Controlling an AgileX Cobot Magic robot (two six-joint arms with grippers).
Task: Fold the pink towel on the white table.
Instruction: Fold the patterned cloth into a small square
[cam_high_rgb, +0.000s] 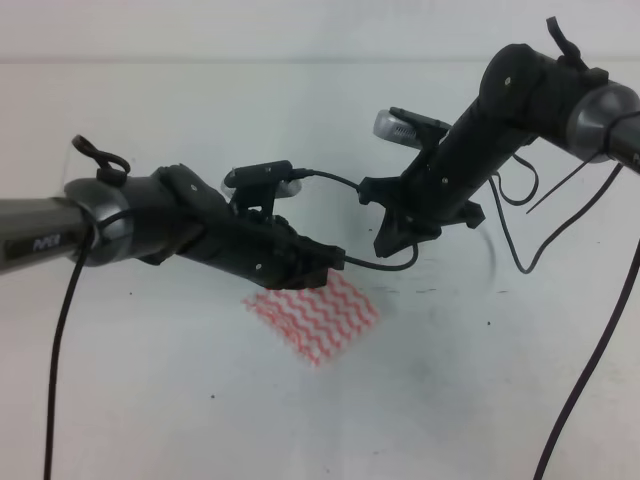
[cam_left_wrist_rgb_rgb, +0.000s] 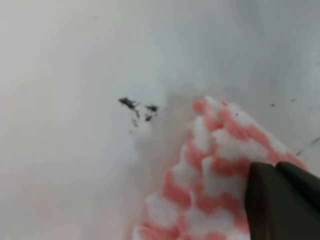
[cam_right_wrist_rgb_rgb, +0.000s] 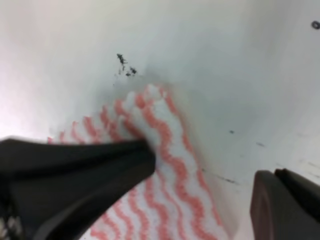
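Towel: the pink towel (cam_high_rgb: 318, 318) lies on the white table (cam_high_rgb: 150, 400), a small patch with one corner pointing toward the near edge in the high view. Its wavy pink and white stripes run across it.

Left fingers: my left gripper (cam_high_rgb: 322, 266) sits low over the towel's far left edge. In my left wrist view two dark fingertips show close together at the lower right, lying against the striped cloth, with the cloth bunched into a raised fold just ahead of it. I cannot tell whether these fingers are pinching the cloth or merely resting on it.

Right fingers: my right gripper (cam_high_rgb: 392, 240) hangs above the table, beyond the towel's far right side and apart from it in the high view. In my right wrist view, my left gripper (cam_right_wrist_rgb_rgb: 75, 175) crosses the lower left over the towel and the right gripper's own fingers stand at the lower right over bare table. They are close together, and a ridge of towel rises between them and the left gripper, nearer the latter. Nothing is held.

Table marks: a cluster of dark specks (cam_left_wrist_rgb_rgb: 137, 107) lies on the white surface just beyond the towel's raised fold, ahead of both sets of fingers.
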